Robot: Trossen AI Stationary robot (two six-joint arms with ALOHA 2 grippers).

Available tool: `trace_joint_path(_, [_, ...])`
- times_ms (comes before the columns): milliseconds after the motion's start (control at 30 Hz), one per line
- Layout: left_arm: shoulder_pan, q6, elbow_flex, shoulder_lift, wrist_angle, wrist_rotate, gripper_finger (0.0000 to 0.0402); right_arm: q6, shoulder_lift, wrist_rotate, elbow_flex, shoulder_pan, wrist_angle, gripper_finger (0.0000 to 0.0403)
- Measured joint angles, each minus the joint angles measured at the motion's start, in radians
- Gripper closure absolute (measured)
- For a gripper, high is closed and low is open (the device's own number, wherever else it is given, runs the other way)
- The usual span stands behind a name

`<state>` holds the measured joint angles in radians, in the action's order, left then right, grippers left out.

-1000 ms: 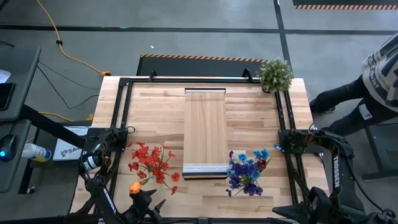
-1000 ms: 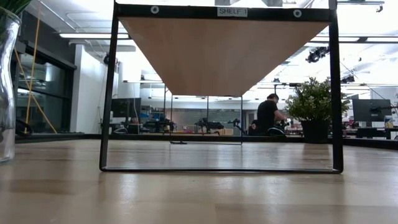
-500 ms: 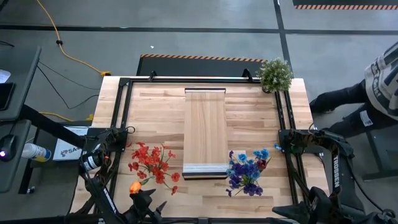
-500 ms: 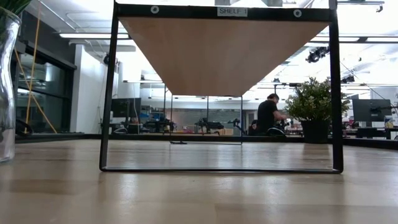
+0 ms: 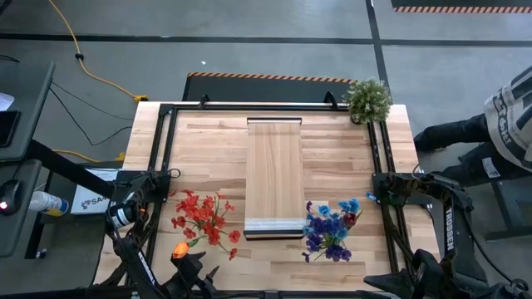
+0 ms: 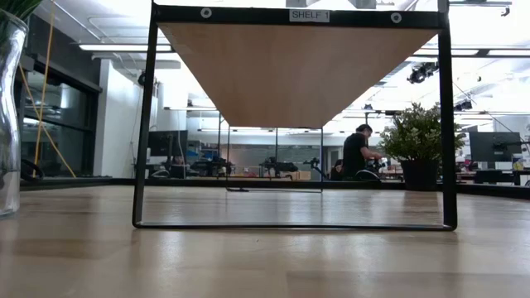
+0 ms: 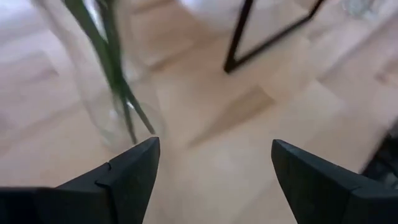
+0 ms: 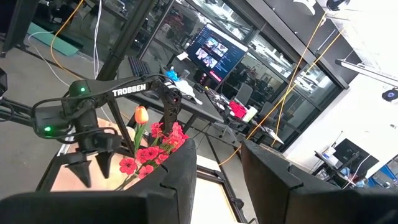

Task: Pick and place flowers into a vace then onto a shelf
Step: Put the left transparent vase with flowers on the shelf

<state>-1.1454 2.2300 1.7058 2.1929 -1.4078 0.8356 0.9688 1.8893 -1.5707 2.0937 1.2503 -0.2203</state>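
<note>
Red flowers (image 5: 202,218) already sit in the vase (image 7: 102,81) lower left, shelf (image 5: 275,174) bare, left gripper (image 7: 211,180) gaping empty, right gripper (image 8: 217,171) partly open, empty.

You have a slatted light-wood tabletop (image 5: 208,141) carrying a black-framed raised plank shelf (image 5: 275,170), a clear glass vase (image 6: 8,124) and a bushy green potted plant (image 5: 367,100).

bench (image 5: 208,141) and shelf (image 5: 275,170): pale matt wood; frame (image 6: 145,124) black metal; vase (image 7: 93,74) looks like clear glass, blurry.
</note>
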Motion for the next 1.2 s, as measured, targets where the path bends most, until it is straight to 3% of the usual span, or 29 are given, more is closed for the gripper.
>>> trace_joint_path(200, [0.006, 0.077, 0.000, 0.000, -0.148, 0.039, 0.0055, -0.002, 0.000, 0.000, 0.000, 0.000, 0.000, 0.0284])
trace_joint_path(433, [0.064, 0.079, -0.044, 0.000, -0.149, 0.086, 0.0059, -0.001, 0.000, 0.000, 0.000, 0.000, 0.000, 0.0284])
trace_joint_path(700, [0.105, 0.112, -0.106, 0.000, -0.146, 0.019, 0.0060, -0.002, 0.000, 0.000, 0.000, 0.000, 0.001, 0.0284])
trace_joint_path(1200, [0.050, 0.176, -0.049, 0.000, -0.163, -0.066, 0.0058, 0.018, 0.000, 0.000, 0.000, 0.001, 0.003, 0.0284])
